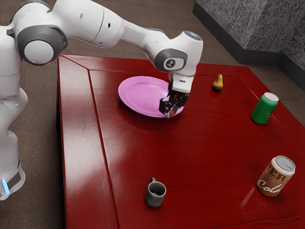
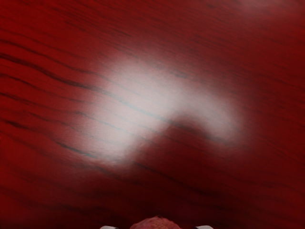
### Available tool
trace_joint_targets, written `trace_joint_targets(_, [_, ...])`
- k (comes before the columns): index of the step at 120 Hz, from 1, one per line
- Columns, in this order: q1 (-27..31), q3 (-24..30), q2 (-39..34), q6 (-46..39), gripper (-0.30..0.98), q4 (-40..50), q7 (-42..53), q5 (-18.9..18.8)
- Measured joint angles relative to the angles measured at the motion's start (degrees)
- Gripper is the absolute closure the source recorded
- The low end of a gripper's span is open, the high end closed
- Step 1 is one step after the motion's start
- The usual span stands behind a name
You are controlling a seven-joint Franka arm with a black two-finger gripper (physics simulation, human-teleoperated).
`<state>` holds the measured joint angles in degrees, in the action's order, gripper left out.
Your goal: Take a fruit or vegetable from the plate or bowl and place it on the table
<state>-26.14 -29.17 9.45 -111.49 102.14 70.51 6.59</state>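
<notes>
My gripper point(image 1: 169, 112) is at the pink plate's point(image 1: 143, 95) near right edge in the exterior view, shut on a small reddish fruit point(image 1: 172, 111). The fruit is mostly hidden by the fingers there. In the wrist view, the rounded top of the reddish fruit point(image 2: 156, 223) shows at the lower edge, between the pale tips of my gripper point(image 2: 157, 227). Red wood of the table point(image 2: 152, 109) lies beneath the hand, with a glare and a shadow on it.
A yellow-brown pear point(image 1: 218, 84) stands on the table beyond the plate. Toward the exterior view's right are a green can point(image 1: 264, 109) and a brown can point(image 1: 275, 177). A grey mug point(image 1: 155, 194) stands near the front.
</notes>
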Motion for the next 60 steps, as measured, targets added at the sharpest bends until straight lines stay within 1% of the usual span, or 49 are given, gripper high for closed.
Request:
trace_joint_targets(15, [-0.10, 2.58, 0.21, 0.06, 0.52, -0.67, -0.38, 0.06])
trace_joint_targets(26, [-0.20, 3.28, 0.47, 0.08, 0.52, -0.90, -0.62, 0.02])
trace_joint_targets(34, [0.06, 4.57, 0.98, 0.16, 0.33, -1.55, -0.63, -1.02])
trace_joint_targets(41, [-0.10, 5.04, 1.59, 0.22, 0.22, -2.13, -0.64, -1.65])
trace_joint_targets(50, [-0.12, 5.30, 2.04, 0.23, 0.13, -2.41, -0.64, -2.13])
trace_joint_targets(60, [-0.01, 6.18, 2.24, 0.19, 0.07, -2.77, -0.58, -2.41])
